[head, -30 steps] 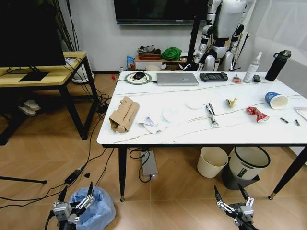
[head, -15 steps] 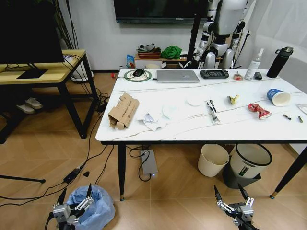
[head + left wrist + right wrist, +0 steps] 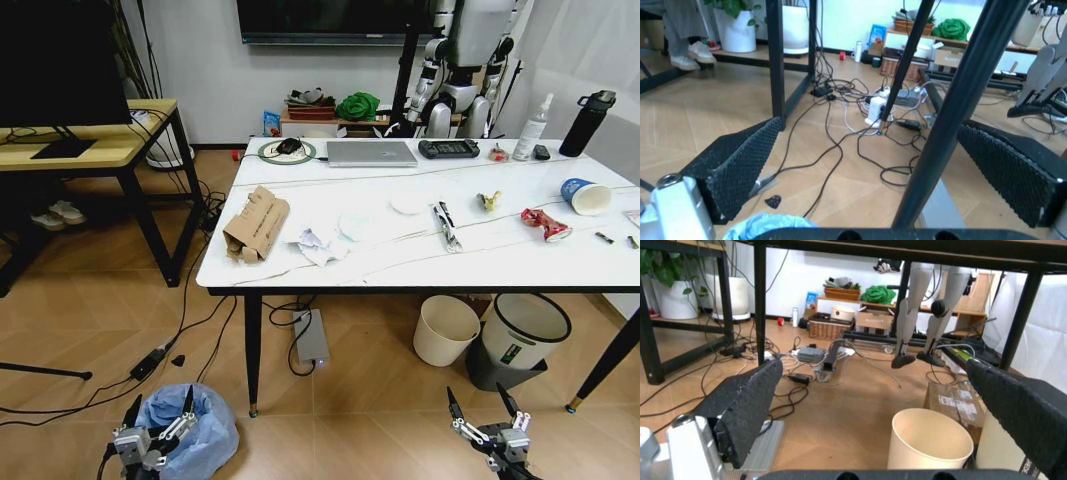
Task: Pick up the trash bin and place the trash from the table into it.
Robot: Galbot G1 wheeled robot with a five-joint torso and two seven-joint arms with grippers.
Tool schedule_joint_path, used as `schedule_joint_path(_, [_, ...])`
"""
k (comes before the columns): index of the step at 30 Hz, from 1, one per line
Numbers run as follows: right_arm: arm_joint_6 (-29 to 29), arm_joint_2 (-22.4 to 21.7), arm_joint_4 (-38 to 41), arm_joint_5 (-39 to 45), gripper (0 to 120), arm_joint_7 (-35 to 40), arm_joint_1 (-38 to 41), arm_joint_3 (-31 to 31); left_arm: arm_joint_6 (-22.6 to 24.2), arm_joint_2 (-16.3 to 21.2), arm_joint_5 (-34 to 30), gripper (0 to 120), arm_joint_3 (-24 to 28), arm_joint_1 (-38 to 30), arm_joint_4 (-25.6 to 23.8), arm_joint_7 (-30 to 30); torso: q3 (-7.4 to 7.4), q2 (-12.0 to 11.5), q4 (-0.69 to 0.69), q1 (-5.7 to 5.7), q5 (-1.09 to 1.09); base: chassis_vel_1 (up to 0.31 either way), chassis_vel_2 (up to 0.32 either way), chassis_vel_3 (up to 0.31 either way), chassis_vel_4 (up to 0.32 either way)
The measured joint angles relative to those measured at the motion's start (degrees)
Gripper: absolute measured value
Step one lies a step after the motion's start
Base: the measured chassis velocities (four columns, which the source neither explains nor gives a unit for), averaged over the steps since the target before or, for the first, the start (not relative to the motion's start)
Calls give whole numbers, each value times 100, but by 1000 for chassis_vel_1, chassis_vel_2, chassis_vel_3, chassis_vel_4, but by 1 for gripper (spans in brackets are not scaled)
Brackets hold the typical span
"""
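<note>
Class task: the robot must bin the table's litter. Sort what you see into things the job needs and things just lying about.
Job: trash bin, cardboard, crumpled paper, lid, red wrapper, yellow wrapper, paper cup, table.

Lying about: laptop, controller, black bottle, spray bottle, cream bin.

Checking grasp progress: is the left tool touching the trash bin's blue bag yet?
Cannot tell. In the head view the open left tool overlaps the trash bin; neither contact nor gap shows plainly.

Camera view slightly lower.
</note>
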Motion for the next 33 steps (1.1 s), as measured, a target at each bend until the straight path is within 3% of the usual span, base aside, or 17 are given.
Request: schedule_joint_path(33, [73, 0, 151, 32, 100, 25, -66, 5, 17, 69, 41, 98, 65, 188, -89, 2, -508, -857, 0, -349, 0, 0, 0, 0, 0])
